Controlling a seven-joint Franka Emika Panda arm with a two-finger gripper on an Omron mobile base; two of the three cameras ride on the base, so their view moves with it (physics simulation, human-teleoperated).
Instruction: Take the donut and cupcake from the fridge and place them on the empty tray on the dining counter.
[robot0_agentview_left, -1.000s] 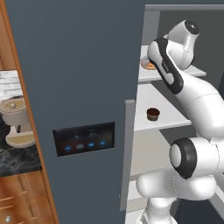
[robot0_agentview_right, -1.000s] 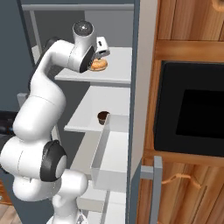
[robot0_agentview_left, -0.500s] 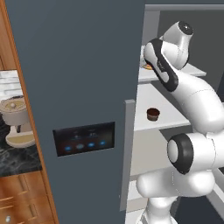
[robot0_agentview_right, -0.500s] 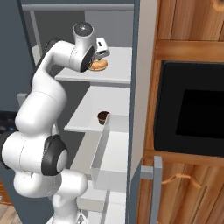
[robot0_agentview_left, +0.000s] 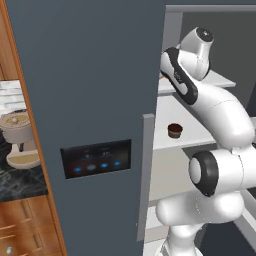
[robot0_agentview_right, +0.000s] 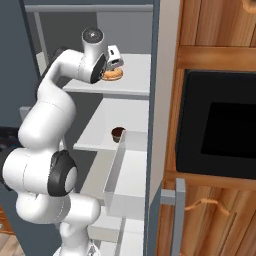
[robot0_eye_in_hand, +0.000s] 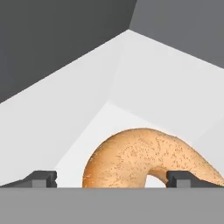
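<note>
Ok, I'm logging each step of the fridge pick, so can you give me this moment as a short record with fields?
donut: golden brown ring lying on the upper white shelf of the fridge
gripper: open, one fingertip outside the donut, the other over its hole, not closed on it
cupcake: upright on the shelf below, untouched
fridge door: open
step: donut not yet grasped; likely next is closing on it

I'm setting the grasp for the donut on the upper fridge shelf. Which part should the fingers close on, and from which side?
Grip the donut across one side of its ring, coming straight down from above: it lies flat on the shelf, hole upward. The open gripper is already straddling that side.
</note>
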